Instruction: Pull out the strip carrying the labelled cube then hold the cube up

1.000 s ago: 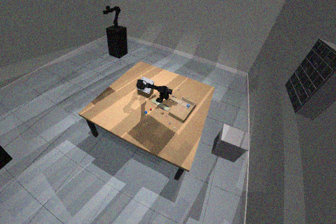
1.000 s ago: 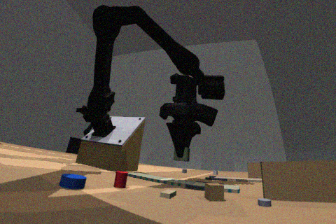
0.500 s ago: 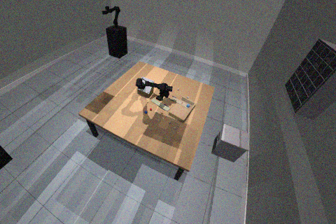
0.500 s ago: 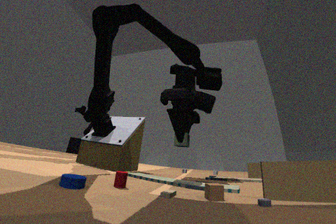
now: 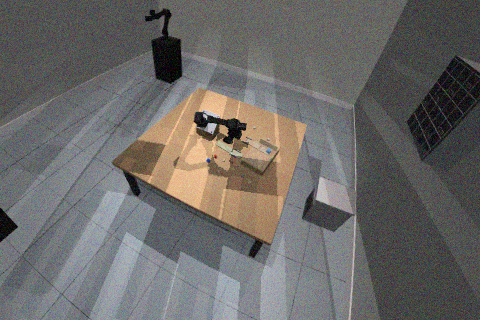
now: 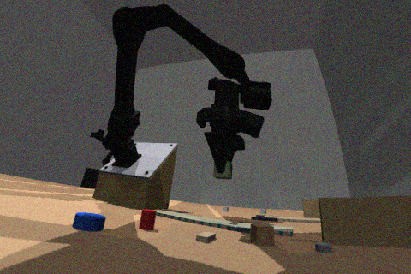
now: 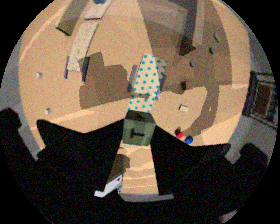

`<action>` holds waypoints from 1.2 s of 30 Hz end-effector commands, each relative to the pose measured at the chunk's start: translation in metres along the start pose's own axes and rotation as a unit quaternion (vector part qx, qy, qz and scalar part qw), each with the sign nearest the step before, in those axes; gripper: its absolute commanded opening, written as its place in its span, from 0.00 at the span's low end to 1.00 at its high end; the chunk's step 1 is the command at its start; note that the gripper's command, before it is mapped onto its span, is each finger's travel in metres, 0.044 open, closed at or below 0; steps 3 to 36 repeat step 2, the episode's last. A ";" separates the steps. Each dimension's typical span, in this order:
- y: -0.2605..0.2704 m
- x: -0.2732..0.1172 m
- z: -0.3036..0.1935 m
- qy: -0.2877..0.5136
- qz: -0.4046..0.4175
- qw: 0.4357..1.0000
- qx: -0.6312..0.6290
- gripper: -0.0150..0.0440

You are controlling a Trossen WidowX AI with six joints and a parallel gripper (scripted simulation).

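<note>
My gripper [image 5: 228, 141] [image 6: 223, 170] is shut on the labelled cube and holds it in the air, well above the table. The labelled cube [image 6: 228, 172] [image 7: 138, 131] is grey-green with a dark mark on the face seen in the wrist view. A pale strip with teal dots [image 5: 226, 148] [image 6: 193, 218] [image 7: 145, 82] lies on the table below, outside the box; the cube and fingers hide part of it in the wrist view. Another pale strip [image 5: 256, 144] [image 7: 80, 47] reaches from the box, with a dark line across it; a blue thing [image 5: 269, 151] [image 7: 100, 1] is at its far part.
The low wooden box [image 6: 364, 221] stands at the right in the exterior view. A blue disc [image 6: 89, 223] [image 7: 189, 140], a red cylinder [image 6: 147, 220] [image 7: 179, 134], a brown block [image 6: 262, 234] [image 7: 183, 86], a pale block [image 6: 205, 237] [image 7: 183, 108] and a grey disc [image 6: 324, 248] lie around the dotted strip.
</note>
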State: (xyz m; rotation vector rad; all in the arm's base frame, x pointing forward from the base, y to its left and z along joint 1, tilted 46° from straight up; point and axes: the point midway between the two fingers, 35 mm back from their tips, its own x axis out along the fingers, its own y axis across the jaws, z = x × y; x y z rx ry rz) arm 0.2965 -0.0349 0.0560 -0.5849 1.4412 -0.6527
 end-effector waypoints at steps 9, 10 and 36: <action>0.000 -0.001 0.000 0.001 0.002 1.000 0.002 0.25; 0.000 -0.001 0.000 0.001 0.002 1.000 0.002 0.25; 0.000 -0.001 0.000 0.001 0.002 1.000 0.002 0.25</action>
